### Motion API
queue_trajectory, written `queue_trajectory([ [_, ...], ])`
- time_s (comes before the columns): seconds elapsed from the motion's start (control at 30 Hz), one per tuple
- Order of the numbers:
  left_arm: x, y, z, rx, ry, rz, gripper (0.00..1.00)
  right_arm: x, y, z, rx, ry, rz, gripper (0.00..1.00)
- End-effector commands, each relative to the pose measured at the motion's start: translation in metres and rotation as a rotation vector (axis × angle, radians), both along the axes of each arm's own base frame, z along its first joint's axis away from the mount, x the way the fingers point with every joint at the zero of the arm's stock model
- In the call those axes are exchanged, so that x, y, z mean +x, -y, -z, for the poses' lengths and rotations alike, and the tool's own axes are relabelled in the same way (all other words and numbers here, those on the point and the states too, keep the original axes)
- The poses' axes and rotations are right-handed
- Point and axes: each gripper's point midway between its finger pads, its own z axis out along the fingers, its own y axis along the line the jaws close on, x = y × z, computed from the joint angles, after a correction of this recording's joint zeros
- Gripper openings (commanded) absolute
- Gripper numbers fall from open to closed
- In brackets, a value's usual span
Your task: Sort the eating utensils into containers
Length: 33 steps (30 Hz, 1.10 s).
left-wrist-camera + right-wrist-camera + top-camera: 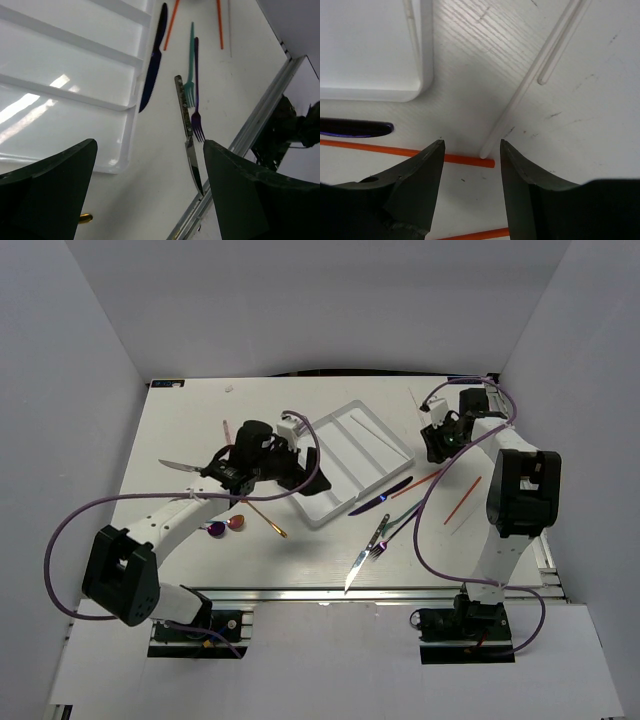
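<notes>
**Top external view.** The white plastic tray [372, 455] lay at mid-table, turned on a diagonal. The left gripper [298, 472] hung over its left end, and the right gripper [438, 445] stood near its right corner. A dark purple knife [380, 498] lay along the tray's near-right edge, with its long axis running near-left to far-right. An orange chopstick [425, 482] and a second chopstick [462, 500] lay to the right on a similar diagonal. A silver knife [357, 568] lay nearer the bases, tip toward them.

**Left wrist view.** The left fingers [50, 195] stood wide apart with nothing between them. The tray's smooth, glossy dividers ran crosswise to the dark knife, whose serrated blade pointed down-frame. A teal fork [189, 65] and a purple fork [196, 95] lay parallel beside the silver knife, tines down-frame.

**Right wrist view.** The right fingers [420, 185] were apart and empty above the blunt end of a thin white stick [520, 100], which ran up-right. An orange chopstick lay horizontal, its end just beside the stick's end. The tray's rounded corner and the dark knife's rounded end showed at left. The table [580, 130] had a white, grained surface.
</notes>
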Motion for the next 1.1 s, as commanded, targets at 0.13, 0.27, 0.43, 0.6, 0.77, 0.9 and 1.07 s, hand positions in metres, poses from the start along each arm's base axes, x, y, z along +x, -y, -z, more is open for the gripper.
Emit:
queue_trajectory([
  [0.13,-0.05,0.054,-0.014,-0.11,0.134,0.315,0.98,-0.008,-0.025,-0.086,0.19,0.165,-0.175,0.56],
  [0.27,-0.053,0.102,-0.012,-0.037,0.15,0.35,0.98,-0.03,-0.03,-0.153,0.379,0.287,-0.25,0.56],
  [0.43,-0.033,0.178,-0.008,0.012,0.187,0.422,0.98,-0.042,-0.023,-0.198,0.444,0.393,-0.228,0.57],
  [0.6,-0.01,0.231,0.004,0.008,0.209,0.474,0.95,-0.058,-0.006,-0.234,0.52,0.489,-0.166,0.57],
  [0.77,0.024,0.285,0.013,0.007,0.301,0.448,0.93,-0.075,0.011,-0.26,0.59,0.562,-0.154,0.56],
  [0.9,0.05,0.308,0.025,0.002,0.343,0.41,0.87,-0.083,0.02,-0.266,0.613,0.581,-0.134,0.57],
  [1.07,0.065,0.324,0.043,-0.001,0.387,0.383,0.81,-0.09,0.027,-0.27,0.628,0.599,-0.122,0.57],
])
